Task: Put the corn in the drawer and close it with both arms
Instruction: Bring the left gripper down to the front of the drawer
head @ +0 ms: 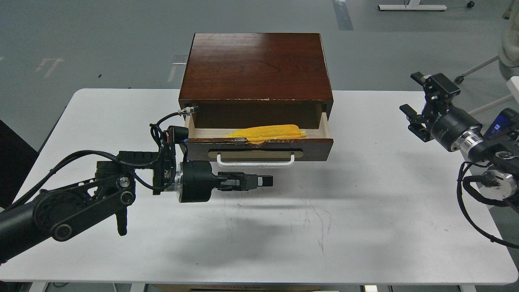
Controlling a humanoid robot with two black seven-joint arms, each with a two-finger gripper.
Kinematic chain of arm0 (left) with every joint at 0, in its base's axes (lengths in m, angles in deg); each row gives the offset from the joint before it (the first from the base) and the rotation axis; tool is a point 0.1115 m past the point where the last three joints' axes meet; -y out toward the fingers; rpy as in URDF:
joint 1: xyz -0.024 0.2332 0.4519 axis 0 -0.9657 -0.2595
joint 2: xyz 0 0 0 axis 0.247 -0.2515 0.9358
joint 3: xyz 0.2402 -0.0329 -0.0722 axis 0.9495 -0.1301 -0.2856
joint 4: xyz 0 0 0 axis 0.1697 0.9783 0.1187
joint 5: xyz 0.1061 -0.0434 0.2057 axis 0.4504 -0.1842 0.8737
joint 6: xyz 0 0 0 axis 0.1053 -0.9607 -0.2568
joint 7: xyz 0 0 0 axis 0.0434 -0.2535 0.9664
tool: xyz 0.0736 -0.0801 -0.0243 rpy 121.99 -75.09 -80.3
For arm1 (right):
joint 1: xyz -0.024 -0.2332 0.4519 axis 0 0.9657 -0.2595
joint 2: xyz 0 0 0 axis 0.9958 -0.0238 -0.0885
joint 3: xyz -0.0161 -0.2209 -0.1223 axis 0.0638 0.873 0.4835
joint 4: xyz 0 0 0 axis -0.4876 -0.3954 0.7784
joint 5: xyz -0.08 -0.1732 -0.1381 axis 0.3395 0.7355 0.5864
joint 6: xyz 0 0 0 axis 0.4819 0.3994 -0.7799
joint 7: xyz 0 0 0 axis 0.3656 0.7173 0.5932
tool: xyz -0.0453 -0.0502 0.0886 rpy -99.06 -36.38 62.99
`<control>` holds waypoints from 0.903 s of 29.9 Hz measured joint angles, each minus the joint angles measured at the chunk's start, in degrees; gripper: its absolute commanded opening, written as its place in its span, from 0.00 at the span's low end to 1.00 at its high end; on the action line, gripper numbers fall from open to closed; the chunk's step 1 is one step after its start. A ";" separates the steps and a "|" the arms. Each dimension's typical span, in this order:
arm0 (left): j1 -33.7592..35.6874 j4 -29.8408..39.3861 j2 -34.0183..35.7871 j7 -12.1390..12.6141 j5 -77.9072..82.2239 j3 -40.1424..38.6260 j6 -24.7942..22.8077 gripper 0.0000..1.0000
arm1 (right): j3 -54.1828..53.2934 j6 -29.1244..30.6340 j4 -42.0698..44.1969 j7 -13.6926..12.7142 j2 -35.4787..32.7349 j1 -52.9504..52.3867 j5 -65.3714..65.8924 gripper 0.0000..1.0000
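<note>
Corn (pixel 268 132) lying inside open drawer (pixel 259 149). Left end effector (pixel 265 181) clenched, empty, hovering below handle (pixel 255 161). Right end effector (pixel 417 99) spread, idling far right. Risk: off-centre push skewing drawer, jamming it.

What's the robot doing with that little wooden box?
It is putting toy corn away. The yellow corn already lies inside the open drawer of the brown wooden cabinet on the white table. The left gripper hangs in front of the drawer, just below its white handle, with its fingers together and holding nothing. The right gripper is open, off to the side, touching nothing. The drawer has not yet been pushed shut.
</note>
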 measured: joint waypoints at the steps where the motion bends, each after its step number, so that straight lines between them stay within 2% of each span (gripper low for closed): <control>1: -0.06 -0.89 -0.06 0.54 -1.61 -0.01 0.00 0.00 | 0.01 0.00 0.00 0.00 0.00 0.00 0.00 0.99; 5: -0.28 -2.29 -0.04 1.36 -5.58 -0.02 0.00 0.00 | 0.01 0.00 -0.01 0.00 0.03 0.01 0.00 0.99; 16: -0.53 -5.21 -0.39 1.39 -6.78 -0.55 0.27 0.00 | -0.20 0.00 -0.11 0.00 -0.01 1.05 0.00 0.99; 27: -0.01 -9.13 -2.87 2.01 -6.96 -2.67 2.75 0.00 | -0.33 0.00 -0.14 0.00 -0.08 1.60 0.00 0.99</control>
